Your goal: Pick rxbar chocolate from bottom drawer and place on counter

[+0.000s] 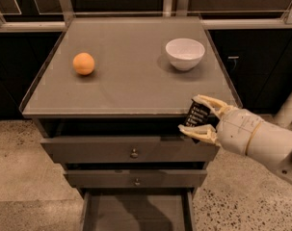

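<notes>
My gripper (199, 117) is shut on the rxbar chocolate (197, 117), a small black bar with white lettering. It holds the bar tilted at the counter's front right edge, just in front of the rim. The counter (131, 85) is a broad grey glossy top. The bottom drawer (136, 211) is pulled open at the bottom of the view, its flat grey floor bare where it shows. My arm comes in from the right.
An orange ball (83, 63) lies on the counter's left side. A white bowl (184, 53) stands at the back right. Two knobbed drawers (133, 153) sit under the counter. Dark cabinets flank the unit, over a speckled floor.
</notes>
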